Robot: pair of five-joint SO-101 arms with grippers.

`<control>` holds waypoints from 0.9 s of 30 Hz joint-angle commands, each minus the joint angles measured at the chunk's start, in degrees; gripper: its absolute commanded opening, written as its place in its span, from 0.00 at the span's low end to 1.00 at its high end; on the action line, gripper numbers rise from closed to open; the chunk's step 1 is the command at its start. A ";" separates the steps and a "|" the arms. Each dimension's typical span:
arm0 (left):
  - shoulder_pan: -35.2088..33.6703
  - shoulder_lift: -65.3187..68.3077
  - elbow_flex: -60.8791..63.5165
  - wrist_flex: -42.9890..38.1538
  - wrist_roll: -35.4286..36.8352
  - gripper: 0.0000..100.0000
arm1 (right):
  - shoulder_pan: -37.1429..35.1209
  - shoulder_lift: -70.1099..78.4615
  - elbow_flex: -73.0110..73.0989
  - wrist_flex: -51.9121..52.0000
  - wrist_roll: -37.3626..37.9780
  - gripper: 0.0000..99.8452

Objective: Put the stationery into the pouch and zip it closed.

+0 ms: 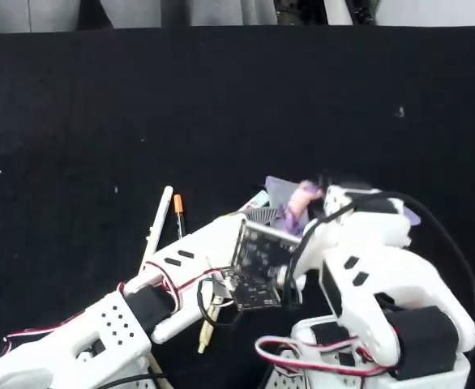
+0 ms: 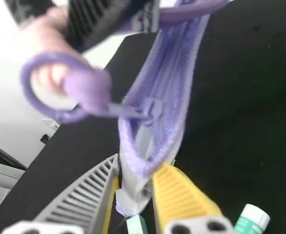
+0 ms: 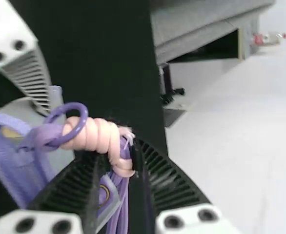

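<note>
Purple pouch sits centre-right of the high view, over the black counter, gripped at one end by the left claw. Left claw is clamped on one zipper end of the pouch, with the gray and yellow fingers pinching the purple fabric. Right claw is clamped on the zip pull, its black fingers closed on the pink cord just beside the purple ring (the ring hangs off the zip slider). Can't tell how far the zip is shut. White pen and orange-capped pen lie side by side on the counter, left of centre, apart from the pouch. Green-and-white stick is at the lower right of the left wrist view.
</note>
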 commanded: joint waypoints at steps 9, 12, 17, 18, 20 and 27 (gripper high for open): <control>-6.99 -0.70 -0.22 -0.88 -0.09 0.03 | 9.05 -3.56 -3.03 -7.30 0.09 0.01; -10.86 -0.70 -0.92 -0.79 0.79 0.03 | 10.55 -6.20 -2.86 -7.38 0.18 0.01; -17.63 -0.79 -6.02 6.33 9.49 0.03 | 12.92 -6.90 -2.59 -7.38 0.18 0.01; -18.68 -1.23 -8.22 9.67 10.81 0.03 | 13.54 -6.90 -2.59 -7.38 0.18 0.01; -20.26 -3.16 -12.35 17.05 12.48 0.03 | 14.42 -6.90 -1.89 -7.56 0.18 0.01; -20.79 -21.36 -20.09 37.71 13.10 0.03 | 17.85 -6.90 9.27 -21.27 0.18 0.01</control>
